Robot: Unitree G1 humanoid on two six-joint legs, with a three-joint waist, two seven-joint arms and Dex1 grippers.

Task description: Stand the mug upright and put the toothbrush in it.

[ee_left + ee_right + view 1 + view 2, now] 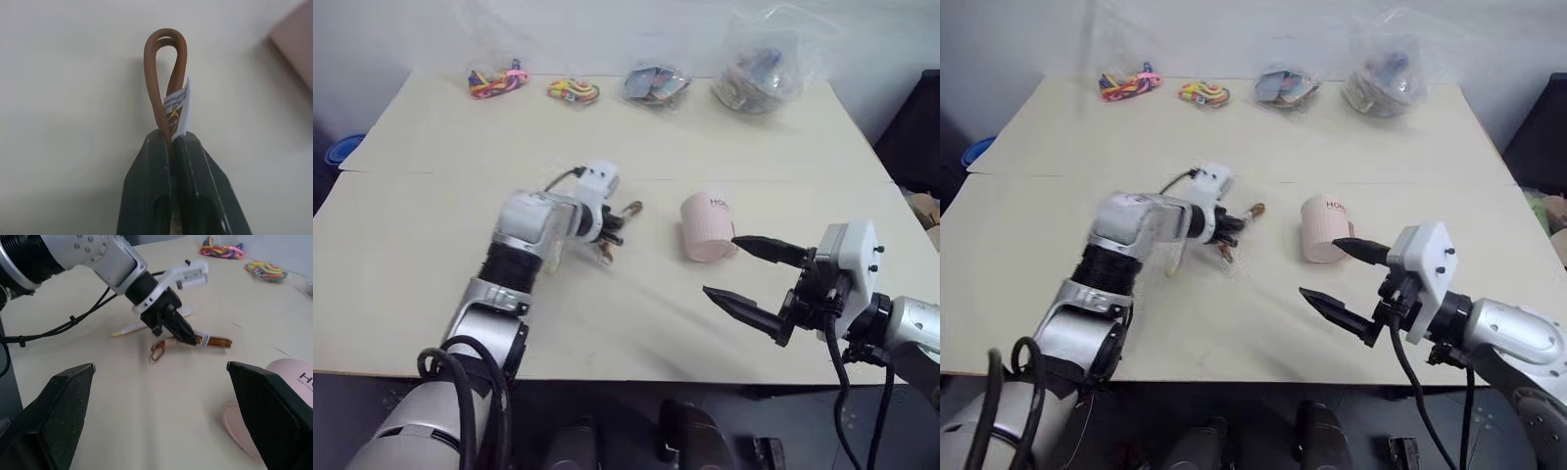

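Lying on the surface (636,323), your mug (707,227) seems to be on its side, though the angle is poor. Your toothbrush (128,328) lies flat beneath your left arm, whose hand is clamped on the brown cord loop (165,78). Your right hand (744,275) hovers just beside the mug, fingers spread wide.

We see a pale cream, matt, smooth surface (431,323). The pale pink ribbed mug (707,227) looks like matt plastic with fine grooves. The left tool (172,147) has smooth, dark, faintly glossy plastic fingers, pressed together on a brown, leather-like cord loop (164,63) bearing a white printed paper tag (178,110). The slim white and pale yellow toothbrush (128,328) looks like smooth plastic. Crinkled, glossy clear plastic bags (756,61) catch the light.
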